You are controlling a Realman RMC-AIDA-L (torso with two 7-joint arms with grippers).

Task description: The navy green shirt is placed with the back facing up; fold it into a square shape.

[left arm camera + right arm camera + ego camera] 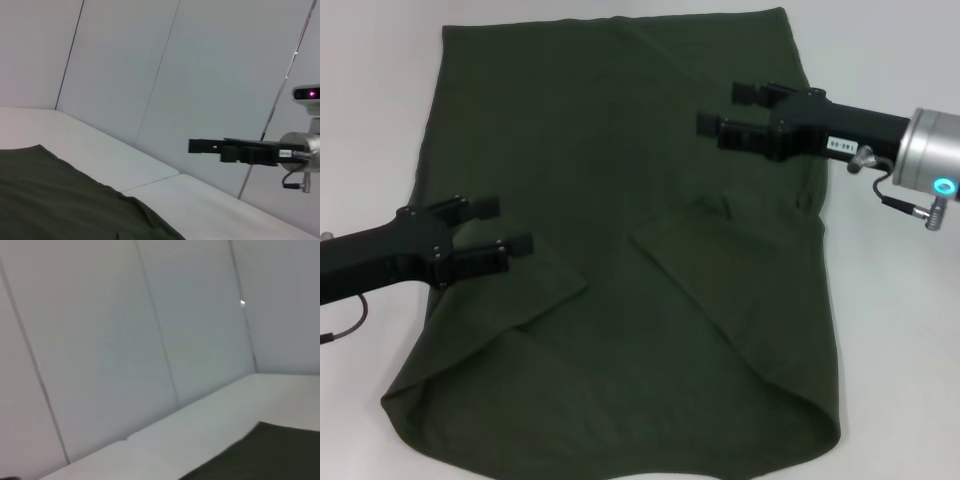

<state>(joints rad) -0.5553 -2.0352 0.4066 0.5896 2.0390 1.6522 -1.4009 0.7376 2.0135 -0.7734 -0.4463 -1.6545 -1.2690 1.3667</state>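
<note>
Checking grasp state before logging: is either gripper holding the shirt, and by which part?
Neither. The left gripper and right gripper hang open above the navy green shirt, gripping nothing.

**Both arms extended inward, hands open and empty**

Left black two-fingered hand [510, 226] reaching in from the left edge of the head view, black forearm angled slightly upward, a thin dark cable looping beneath the arm. Fingers parted, gripping nothing. Right black two-fingered hand [725, 110] reaching in from the right, mounted on a black link behind a silver cylindrical wrist with a glowing cyan ring. Fingers spread apart, likewise empty. In the left wrist view, seen side-on as a level dark bar [200, 146], raised in the air.
</note>
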